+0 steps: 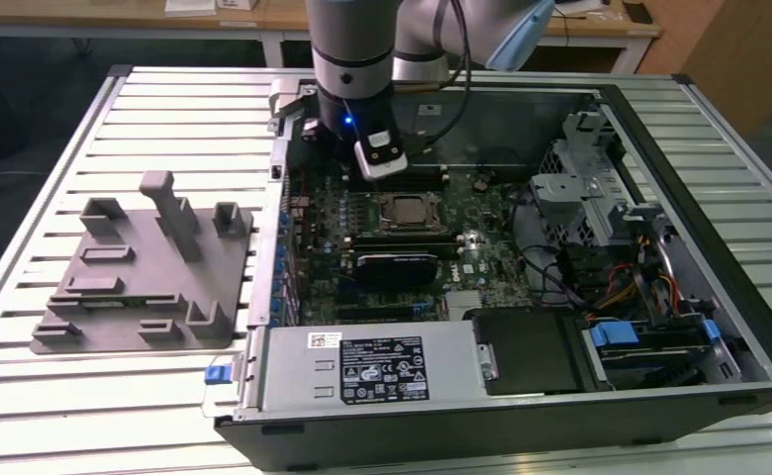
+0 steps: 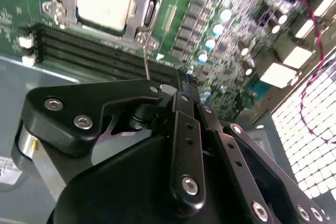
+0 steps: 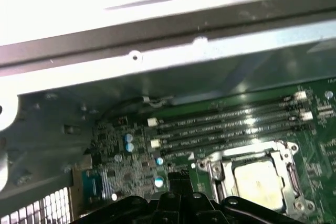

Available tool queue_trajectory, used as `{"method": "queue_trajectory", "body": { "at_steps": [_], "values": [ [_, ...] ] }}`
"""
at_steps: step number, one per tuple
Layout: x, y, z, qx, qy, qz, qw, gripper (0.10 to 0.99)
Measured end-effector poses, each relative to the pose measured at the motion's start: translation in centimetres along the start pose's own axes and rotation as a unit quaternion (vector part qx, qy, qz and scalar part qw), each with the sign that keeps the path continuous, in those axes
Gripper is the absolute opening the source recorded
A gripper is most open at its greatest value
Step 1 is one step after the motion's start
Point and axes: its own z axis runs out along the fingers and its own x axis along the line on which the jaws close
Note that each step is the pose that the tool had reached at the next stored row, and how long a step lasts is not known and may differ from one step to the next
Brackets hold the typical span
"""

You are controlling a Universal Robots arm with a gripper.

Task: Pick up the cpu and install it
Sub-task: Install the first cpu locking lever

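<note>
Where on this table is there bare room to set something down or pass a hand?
Bare slatted table lies behind the grey fixture block, up to the far edge, and in front of it, toward the near edge, at the exterior view's left. The open computer case is crowded: motherboard with the seated cpu, cables, power supply, and the pincer overhead.
</note>
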Motion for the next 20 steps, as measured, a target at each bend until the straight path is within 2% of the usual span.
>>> {"method": "queue_trajectory", "body": {
  "at_steps": [6, 13, 20],
  "values": [
    [0.02, -0.01, 0.0, -0.0275, 0.0056, 0.001, 0.9996, 0.106],
    [-0.18, 0.02, 0.0, -0.0291, 0.0059, 0.001, 0.9996, 0.106],
    [-2.3, 0.45, 0.04, -0.0291, 0.006, 0.001, 0.9996, 0.106]
  ]
}}
